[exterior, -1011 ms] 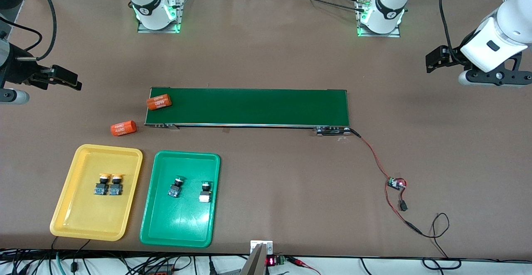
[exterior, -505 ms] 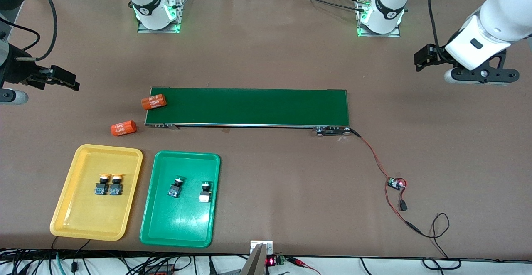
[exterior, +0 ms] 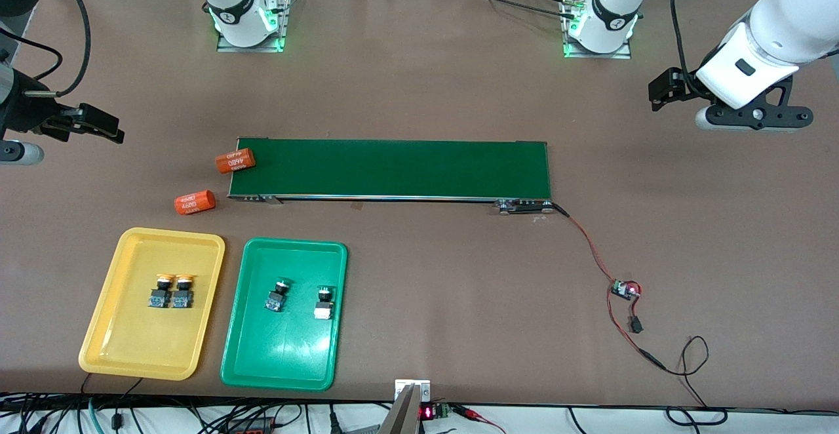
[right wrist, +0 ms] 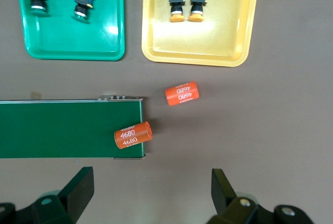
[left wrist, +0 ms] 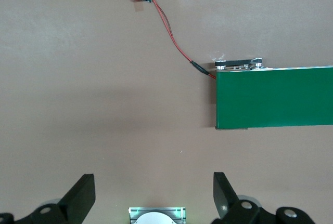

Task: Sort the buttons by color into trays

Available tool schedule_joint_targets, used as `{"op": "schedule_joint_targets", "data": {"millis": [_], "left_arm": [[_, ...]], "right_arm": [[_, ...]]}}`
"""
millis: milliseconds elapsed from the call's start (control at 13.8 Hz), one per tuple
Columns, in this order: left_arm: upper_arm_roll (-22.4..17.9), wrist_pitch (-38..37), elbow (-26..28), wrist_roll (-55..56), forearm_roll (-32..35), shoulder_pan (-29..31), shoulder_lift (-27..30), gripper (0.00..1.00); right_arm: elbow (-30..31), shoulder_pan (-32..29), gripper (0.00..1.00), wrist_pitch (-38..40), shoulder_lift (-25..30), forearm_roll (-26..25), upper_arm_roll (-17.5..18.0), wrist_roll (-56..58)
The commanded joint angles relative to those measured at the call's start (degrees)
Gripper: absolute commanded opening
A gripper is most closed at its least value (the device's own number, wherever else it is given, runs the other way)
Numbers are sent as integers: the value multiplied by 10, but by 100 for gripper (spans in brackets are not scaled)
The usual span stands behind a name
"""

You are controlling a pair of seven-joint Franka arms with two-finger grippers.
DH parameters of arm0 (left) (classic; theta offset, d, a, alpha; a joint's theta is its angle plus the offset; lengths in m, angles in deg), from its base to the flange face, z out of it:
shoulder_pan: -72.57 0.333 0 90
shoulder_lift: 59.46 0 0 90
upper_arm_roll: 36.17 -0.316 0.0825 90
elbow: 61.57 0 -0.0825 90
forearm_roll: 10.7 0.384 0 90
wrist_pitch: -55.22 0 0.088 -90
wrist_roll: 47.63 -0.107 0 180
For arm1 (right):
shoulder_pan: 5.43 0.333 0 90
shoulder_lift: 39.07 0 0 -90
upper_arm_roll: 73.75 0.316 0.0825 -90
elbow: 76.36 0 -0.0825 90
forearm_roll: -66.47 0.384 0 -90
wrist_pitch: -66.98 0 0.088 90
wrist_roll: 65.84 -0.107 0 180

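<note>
Left gripper (left wrist: 151, 195) and right gripper (right wrist: 151, 193) are hanging over bare table, jaws spread wide, holding nothing. Two yellow-capped buttons (exterior: 170, 290) are sitting in the yellow plastic tray (exterior: 105, 349); two green-capped buttons (exterior: 299, 297) in the green plastic tray (exterior: 275, 368). Two orange cylinders (exterior: 194, 202) are lying by the dark-green conveyor belt (exterior: 393, 168).

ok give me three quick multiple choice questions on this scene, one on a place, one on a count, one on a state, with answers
1. Where do the two yellow-capped buttons lie?
A. in the yellow tray
B. on the conveyor belt
C. on the bare table

2. How many orange cylinders are there?
A. one
B. two
C. four

3. How is the right gripper?
A. shut on a button
B. shut on a cylinder
C. open, holding nothing

Answers: 1 A, both sit side by side inside its rim. 2 B, one at the belt's end, one on the table. 3 C, its fingers stand wide apart.
</note>
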Motion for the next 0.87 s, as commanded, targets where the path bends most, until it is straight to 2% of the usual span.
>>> {"op": "schedule_joint_targets", "data": {"millis": [0,794], "left_arm": [[4,-15,-17,6,12,2,-4,100],[1,-16,-17,4,11,6,-4,100]], "right_arm": [[2,4,100,-3,3,-13,1,3],[2,10,100,-2,3,-14,1,3]]}}
